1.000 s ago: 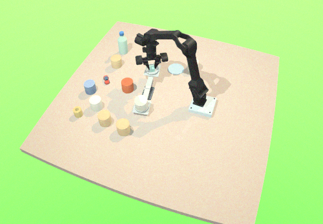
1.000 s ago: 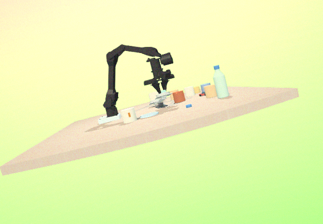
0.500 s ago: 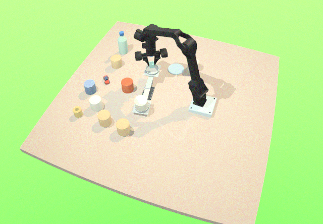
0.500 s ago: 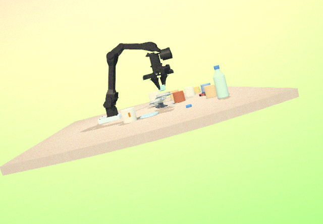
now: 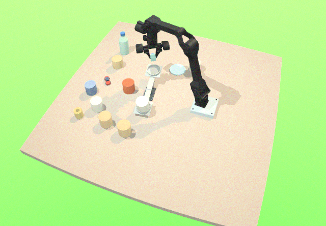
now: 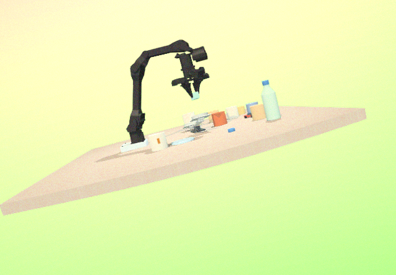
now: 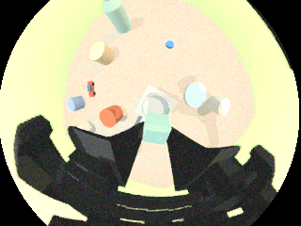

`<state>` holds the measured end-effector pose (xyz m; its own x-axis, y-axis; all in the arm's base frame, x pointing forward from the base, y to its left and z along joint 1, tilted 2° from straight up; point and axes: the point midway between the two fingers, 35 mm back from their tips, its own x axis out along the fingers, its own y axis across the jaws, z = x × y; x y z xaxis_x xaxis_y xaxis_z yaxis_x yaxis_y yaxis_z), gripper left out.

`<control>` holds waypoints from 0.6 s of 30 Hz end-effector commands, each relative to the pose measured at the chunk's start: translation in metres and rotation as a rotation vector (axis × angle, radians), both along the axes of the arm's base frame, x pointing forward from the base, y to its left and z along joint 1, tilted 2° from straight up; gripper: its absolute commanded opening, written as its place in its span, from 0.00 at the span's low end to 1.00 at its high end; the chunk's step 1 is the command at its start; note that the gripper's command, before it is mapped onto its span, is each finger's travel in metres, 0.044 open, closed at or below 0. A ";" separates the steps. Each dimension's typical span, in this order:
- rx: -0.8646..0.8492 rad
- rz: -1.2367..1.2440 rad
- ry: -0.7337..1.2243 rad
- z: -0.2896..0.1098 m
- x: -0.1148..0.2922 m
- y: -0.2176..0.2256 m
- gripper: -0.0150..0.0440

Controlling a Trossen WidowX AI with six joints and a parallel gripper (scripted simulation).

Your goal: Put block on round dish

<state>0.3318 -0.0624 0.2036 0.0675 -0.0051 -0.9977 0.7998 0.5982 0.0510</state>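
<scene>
My gripper (image 5: 153,55) (image 6: 194,93) (image 7: 156,126) is shut on a small pale teal block (image 5: 152,58) (image 6: 195,96) (image 7: 157,127) and holds it in the air above the far, empty pan (image 5: 153,70) of the balance (image 5: 150,86) (image 6: 196,124). A white cup (image 5: 142,104) (image 6: 187,117) stands on the near pan. The other white cup (image 6: 158,141) (image 7: 221,107) stands on the table by the arm's base, beside the pale blue round dish (image 5: 177,69) (image 6: 182,142) (image 7: 196,94). The dish lies to the right of the far pan, with nothing on it.
A tall bottle (image 5: 123,44) (image 6: 270,102) (image 7: 116,15) stands at the back left. An orange cylinder (image 5: 128,85), a blue one (image 5: 90,87), a white one (image 5: 96,104) and several tan ones stand left of the balance, with a toy car (image 5: 107,80). A small blue block (image 6: 231,129) lies apart.
</scene>
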 end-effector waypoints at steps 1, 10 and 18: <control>-0.002 -0.001 -0.002 0.001 -0.001 -0.006 0.25; -0.008 -0.001 0.002 -0.047 -0.028 -0.083 0.25; -0.012 -0.001 0.004 -0.092 -0.074 -0.139 0.25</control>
